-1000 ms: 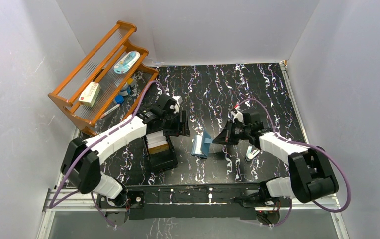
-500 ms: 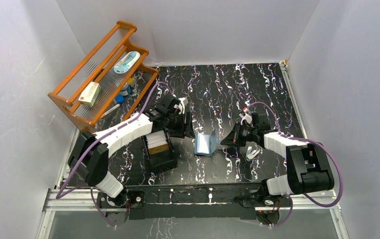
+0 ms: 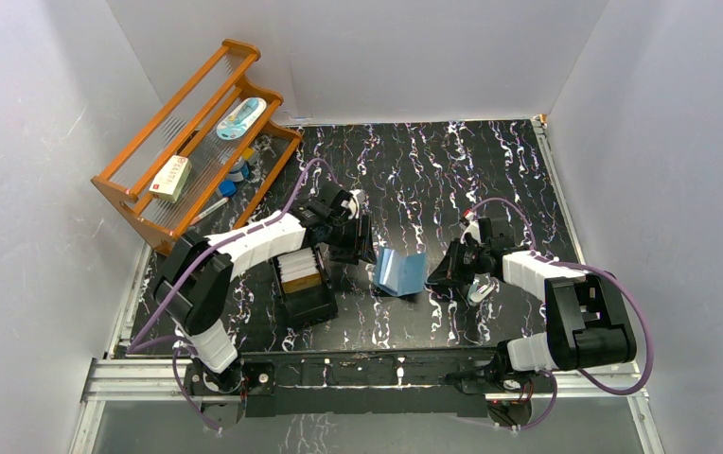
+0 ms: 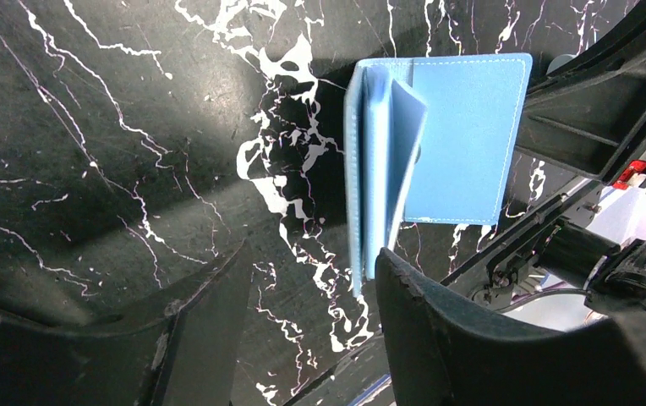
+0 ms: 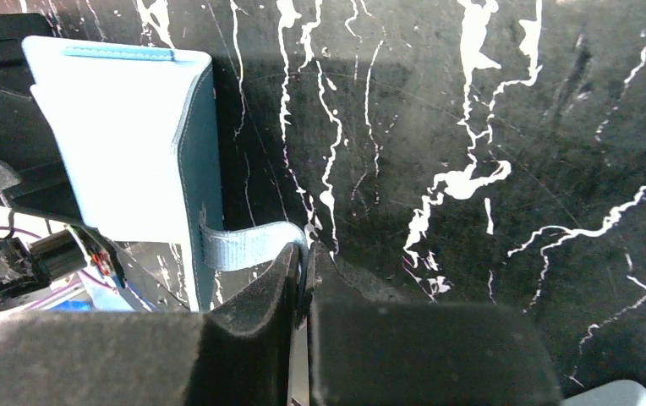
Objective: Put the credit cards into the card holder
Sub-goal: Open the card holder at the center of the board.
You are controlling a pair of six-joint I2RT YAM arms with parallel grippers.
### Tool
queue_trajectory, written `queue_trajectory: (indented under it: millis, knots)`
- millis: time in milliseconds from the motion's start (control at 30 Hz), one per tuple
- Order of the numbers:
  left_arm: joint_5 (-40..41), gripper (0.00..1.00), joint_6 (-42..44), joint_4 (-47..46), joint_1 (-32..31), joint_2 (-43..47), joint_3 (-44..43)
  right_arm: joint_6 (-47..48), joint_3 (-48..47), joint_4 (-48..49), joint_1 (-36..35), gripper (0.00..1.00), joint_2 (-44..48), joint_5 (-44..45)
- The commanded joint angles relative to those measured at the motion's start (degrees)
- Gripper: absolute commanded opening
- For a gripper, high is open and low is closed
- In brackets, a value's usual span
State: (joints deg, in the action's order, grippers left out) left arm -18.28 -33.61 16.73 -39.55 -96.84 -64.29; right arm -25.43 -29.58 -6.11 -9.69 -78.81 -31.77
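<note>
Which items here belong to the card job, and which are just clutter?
Job: card holder; credit cards, stacked in the black box.
Lying about: wooden rack, white-and-red box and oval blue packet on it.

1. Top external camera: sitting high above and behind the arm bases, looking down and forward across the whole table [image 3: 490, 170] to the back wall. It is taking the distant view, with both arms in frame.
2. Left wrist camera: riding on the left arm and looking along the left gripper [image 4: 311, 271] at the tabletop from close range, with its jaws filling the lower edge.
3. Right wrist camera: riding on the right arm and facing the opposite way, very close, with the right gripper [image 5: 303, 262] crowding the bottom.
4. Shared ground: all three are taking in the card holder [image 3: 400, 271] at mid-table. Each wrist view is also catching the other arm behind it.
</note>
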Motion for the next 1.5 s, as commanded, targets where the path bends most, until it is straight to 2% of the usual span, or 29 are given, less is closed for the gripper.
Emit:
queue_trajectory:
  millis: [0,233,467,800,1333,1467]
  knots:
    - [-0.86,0.55,0.65,-1.37,-0.31,-0.85,-2.15,1.78,-1.47,-1.09,0.45,0.11,1.8,1.4]
    - [-5.66,0.6,0.01,-5.16,-0.37,-2.5,-1.93,0.92,-0.99,0.22,0.39,0.12,2.67,-0.73]
    - [-6.1,0.62,-0.7,-8.03,-0.33,-3.41,-0.92,0.9,-1.0,0.24,0.45,0.12,4.17,-1.06]
    - [0.77,0.55,1.51,-4.93,-0.37,-4.86,-1.86,1.26,-0.21,0.74,0.42,0.12,2.14,0.78]
    - [-6.33,0.55,0.12,-11.71,-0.35,-8.18,-0.39,1.22,-0.17,1.31,0.41,0.13,0.91,0.53]
    - [-8.96,0.48,-1.5,-14.33,-0.35,-8.3,0.63,0.42,-0.27,1.47,0.43,0.18,1.07,0.84]
